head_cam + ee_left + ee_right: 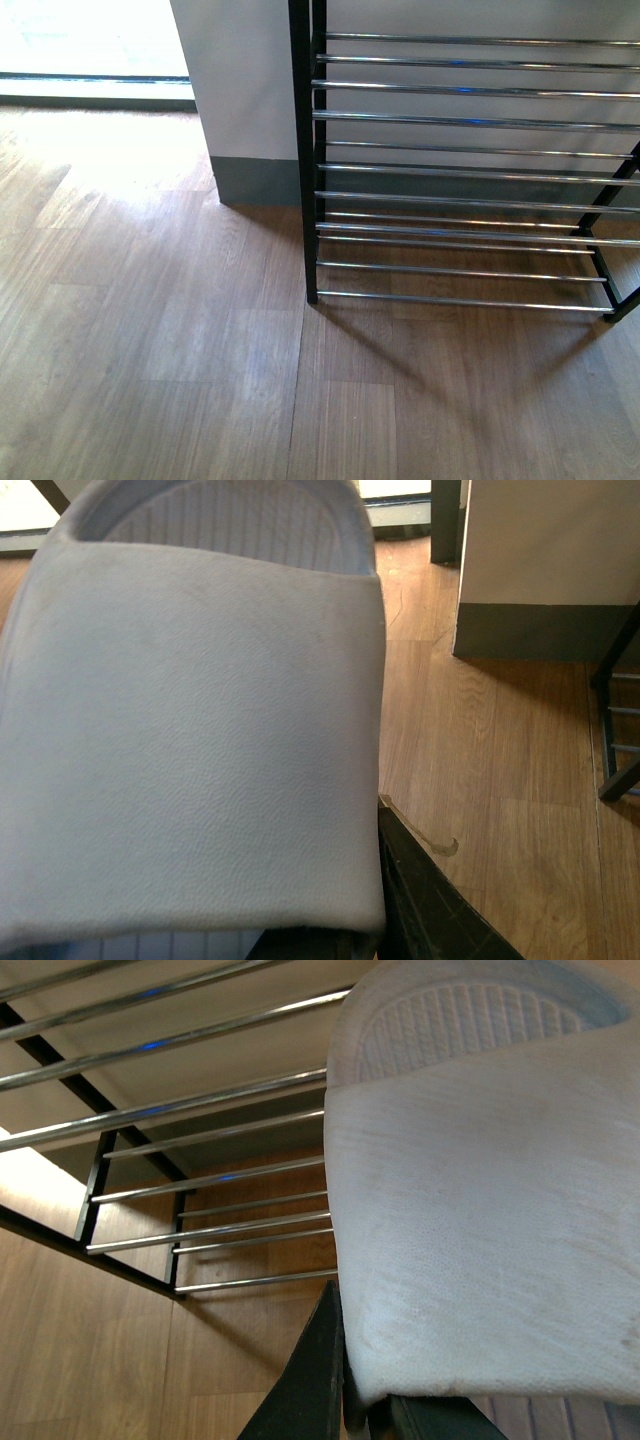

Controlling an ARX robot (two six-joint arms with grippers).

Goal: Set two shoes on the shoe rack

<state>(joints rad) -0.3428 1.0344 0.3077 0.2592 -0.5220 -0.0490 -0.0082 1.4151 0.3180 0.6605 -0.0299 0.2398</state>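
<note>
Slides aloft, mid-carry: left pincer (pixel 335 942) clamps the first slide (pixel 190 730) over wood floor (pixel 500 780), short of the shoe rack (pixel 303 150); right pincer (pixel 370 1410) clamps the second slide (pixel 480 1210) beside its rods. Next likely needs level lowering onto a shelf.

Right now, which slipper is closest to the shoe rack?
The pale slide at the right end effector: the shoe rack rods fill the view just behind it. Beside the left arm's slide, only a corner of the rack shows, further off.
</note>
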